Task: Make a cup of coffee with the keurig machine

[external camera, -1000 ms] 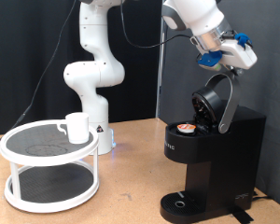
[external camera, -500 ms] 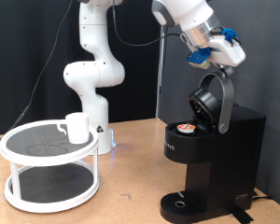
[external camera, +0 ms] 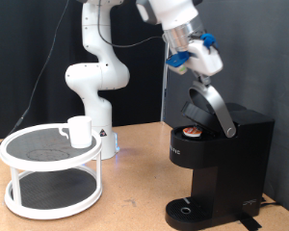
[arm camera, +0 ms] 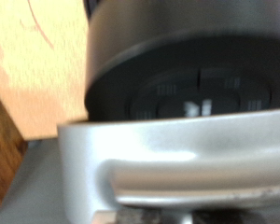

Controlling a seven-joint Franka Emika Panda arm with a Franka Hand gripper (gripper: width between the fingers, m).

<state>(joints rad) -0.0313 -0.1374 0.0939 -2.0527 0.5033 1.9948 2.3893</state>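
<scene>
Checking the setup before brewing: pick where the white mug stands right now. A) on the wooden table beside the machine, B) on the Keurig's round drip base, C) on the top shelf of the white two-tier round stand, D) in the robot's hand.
C: the exterior view shows the white mug on the upper shelf of the white two-tier stand, while the Keurig machine's drip base has no mug on it.

White Panda arm reaches in from top centre, wrist angled down to the right. Blue-trimmed two-finger gripper [external camera: 195, 67] upper right; finger spacing unreadable.
</scene>
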